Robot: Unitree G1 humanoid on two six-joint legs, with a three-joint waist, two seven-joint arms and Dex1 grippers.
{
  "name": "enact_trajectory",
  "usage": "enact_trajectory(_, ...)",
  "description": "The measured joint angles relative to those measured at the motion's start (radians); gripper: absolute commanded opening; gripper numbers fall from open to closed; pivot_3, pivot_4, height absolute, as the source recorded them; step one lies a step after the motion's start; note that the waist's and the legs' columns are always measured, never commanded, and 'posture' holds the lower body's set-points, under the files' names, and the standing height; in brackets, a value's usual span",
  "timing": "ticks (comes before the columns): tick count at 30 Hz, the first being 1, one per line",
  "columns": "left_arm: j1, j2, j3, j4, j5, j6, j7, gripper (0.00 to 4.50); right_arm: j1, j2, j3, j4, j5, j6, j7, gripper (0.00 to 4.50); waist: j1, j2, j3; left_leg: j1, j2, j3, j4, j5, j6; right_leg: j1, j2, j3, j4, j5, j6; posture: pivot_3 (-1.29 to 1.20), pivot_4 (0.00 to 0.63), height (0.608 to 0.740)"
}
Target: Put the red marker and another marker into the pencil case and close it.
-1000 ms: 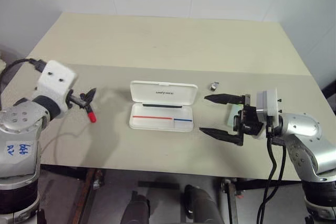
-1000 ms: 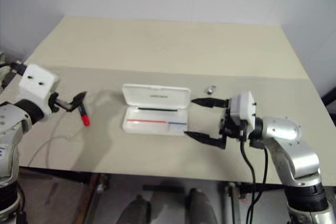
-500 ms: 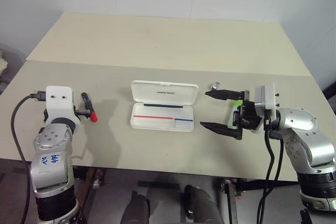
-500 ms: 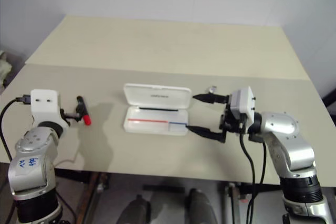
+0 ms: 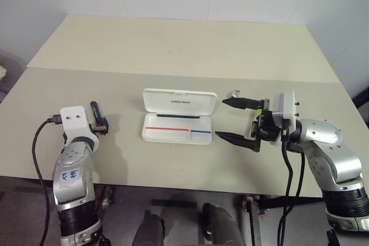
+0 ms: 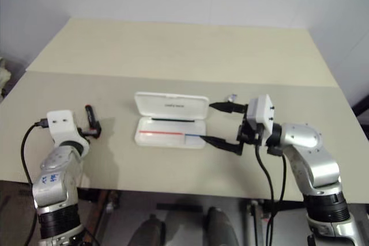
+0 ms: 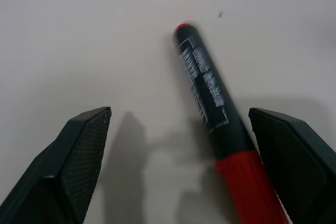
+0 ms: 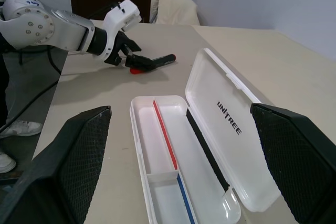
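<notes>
Both grippers stand spread; left one has dropped low around the red marker.

Nearest, the left gripper (image 7: 173, 171) now brackets the red marker (image 7: 210, 108) on the table (image 5: 173, 44), nothing grasped yet, so a pinch looks next. The pencil case (image 5: 179, 128) lies open mid-table, empty, with bare room around it. Right gripper (image 5: 236, 120) hangs released beside the case; another marker (image 5: 260, 106) peeks behind its fingers. Far table edge is well away.

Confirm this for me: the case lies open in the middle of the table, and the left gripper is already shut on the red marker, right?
Not quite. The case does lie open mid-table, but the left gripper is open: in the left wrist view the red marker lies on the table between its spread fingers, not clamped.
</notes>
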Motion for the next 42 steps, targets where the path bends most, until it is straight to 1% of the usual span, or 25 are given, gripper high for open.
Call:
enact_trajectory(1, -0.004, -0.001, 0.006, 0.008, -0.013, -0.001, 0.000, 4.47, -0.001, 0.000, 0.001, 0.000, 0.000, 0.002, -0.005, 4.50, 0.001, 0.000, 0.000, 0.000, 0.000, 0.000, 0.000, 0.000, 0.000, 0.000, 0.000, 0.000, 0.000, 0.000, 0.000, 0.00, 0.150, 0.740)
enact_trajectory(2, -0.008, -0.001, 0.011, 0.018, -0.022, -0.004, 0.000, 4.07, -0.003, 0.000, 0.002, 0.000, 0.000, 0.005, -0.009, 4.50, 0.002, 0.000, 0.000, 0.000, 0.000, 0.000, 0.000, 0.000, 0.000, 0.000, 0.000, 0.000, 0.000, 0.000, 0.000, 0.00, 0.150, 0.740)
enact_trajectory(4, -0.011, -0.001, 0.012, 0.028, -0.040, -0.009, 0.000, 3.60, -0.007, 0.000, 0.002, -0.002, 0.000, 0.011, -0.017, 4.50, 0.001, 0.000, 0.000, 0.002, 0.000, 0.000, 0.000, 0.000, 0.000, 0.001, 0.000, 0.000, 0.000, 0.000, 0.000, 0.00, 0.150, 0.740)
enact_trajectory(10, -0.014, 0.000, 0.011, 0.038, -0.054, -0.009, 0.009, 1.56, -0.008, 0.000, 0.002, -0.008, -0.003, 0.015, -0.031, 4.50, -0.006, 0.000, 0.000, 0.008, -0.001, 0.003, -0.001, 0.000, 0.000, 0.002, 0.003, 0.006, 0.001, 0.001, -0.001, 0.00, 0.150, 0.740)
enact_trajectory(11, -0.014, 0.001, 0.011, 0.039, -0.054, -0.009, 0.012, 1.29, -0.010, 0.000, 0.003, -0.011, -0.008, 0.016, -0.035, 4.50, -0.007, 0.000, 0.000, 0.008, -0.001, 0.003, -0.001, 0.000, 0.000, 0.002, 0.003, 0.007, 0.001, 0.001, -0.001, 0.00, 0.150, 0.740)
enact_trajectory(12, -0.015, 0.004, 0.011, 0.042, -0.054, -0.009, 0.017, 0.89, -0.012, 0.000, 0.003, -0.014, -0.010, 0.016, -0.038, 4.50, -0.009, 0.000, 0.000, 0.008, -0.001, 0.003, -0.001, 0.000, 0.000, 0.002, 0.003, 0.007, 0.002, 0.001, -0.001, 0.00, 0.150, 0.740)
enact_trajectory(13, -0.018, 0.006, 0.012, 0.046, -0.054, -0.009, 0.019, 0.61, -0.014, 0.000, 0.003, -0.015, -0.011, 0.016, -0.039, 4.50, -0.010, 0.000, 0.000, 0.008, -0.001, 0.003, -0.001, 0.000, 0.000, 0.002, 0.003, 0.007, 0.002, 0.001, -0.001, 0.00, 0.150, 0.740)
enact_trajectory(17, -0.026, 0.023, 0.015, 0.061, -0.054, -0.009, 0.026, 0.60, -0.019, 0.001, 0.005, -0.015, -0.013, 0.016, -0.047, 4.50, -0.012, 0.000, 0.000, 0.009, -0.001, 0.003, -0.001, 0.000, 0.000, 0.002, 0.003, 0.007, 0.002, 0.001, -0.001, 0.00, 0.150, 0.740)
enact_trajectory(20, -0.027, 0.070, 0.017, 0.067, -0.053, -0.009, 0.026, 0.60, -0.019, 0.001, 0.005, -0.015, -0.019, 0.016, -0.052, 4.50, -0.015, -0.001, 0.000, 0.008, -0.001, 0.003, -0.002, 0.000, 0.000, 0.002, 0.003, 0.007, 0.001, 0.001, -0.001, 0.00, 0.150, 0.740)
enact_trajectory(23, -0.040, 0.143, 0.011, 0.066, -0.050, -0.020, 0.005, 0.60, -0.022, 0.002, 0.007, -0.015, -0.020, 0.016, -0.054, 4.50, -0.013, -0.002, 0.000, 0.008, -0.001, 0.003, -0.002, 0.000, -0.001, 0.002, 0.003, 0.007, 0.001, 0.001, -0.001, 0.00, 0.150, 0.740)
enact_trajectory(26, -0.060, 0.256, -0.012, 0.066, -0.047, -0.067, -0.055, 0.60, -0.023, 0.003, 0.007, -0.015, -0.021, 0.016, -0.056, 4.50, -0.011, -0.002, 0.001, 0.007, -0.001, 0.003, -0.003, -0.001, -0.002, 0.002, 0.003, 0.007, 0.000, 0.001, -0.001, 0.00, 0.150, 0.740)
enact_trajectory(30, -0.105, 0.396, -0.046, 0.051, -0.059, -0.170, -0.194, 0.60, -0.025, 0.003, 0.007, -0.015, -0.022, 0.016, -0.059, 4.50, -0.005, -0.002, 0.001, 0.006, -0.001, 0.004, -0.004, -0.001, -0.003, 0.002, 0.003, 0.007, -0.003, 0.001, -0.001, 0.00, 0.150, 0.740)
enact_trajectory(32, -0.127, 0.451, -0.081, 0.016, -0.099, -0.230, -0.312, 0.60, -0.027, 0.003, 0.007, -0.015, -0.022, 0.016, -0.061, 4.50, 0.002, -0.002, 0.001, 0.005, 0.000, 0.003, -0.004, -0.002, -0.004, 0.001, 0.003, 0.007, -0.004, 0.001, -0.001, 0.00, 0.150, 0.740)
enact_trajectory(37, -0.193, 0.522, -0.169, -0.080, -0.242, -0.283, -0.575, 0.60, -0.031, 0.005, 0.010, -0.016, -0.024, 0.016, -0.062, 4.50, 0.001, -0.002, 0.001, 0.001, 0.000, 0.004, -0.004, -0.003, -0.003, 0.000, 0.002, 0.007, -0.005, 0.002, 0.001, 0.00, 0.150, 0.740)
enact_trajectory(42, -0.253, 0.549, -0.273, -0.143, -0.387, -0.284, -0.801, 0.60, -0.031, 0.010, 0.010, -0.016, -0.035, 0.016, -0.067, 4.50, -0.001, -0.002, 0.001, -0.003, 0.000, 0.004, -0.003, -0.004, -0.002, -0.004, 0.003, 0.007, -0.006, 0.003, 0.003, 0.00, 0.150, 0.740)
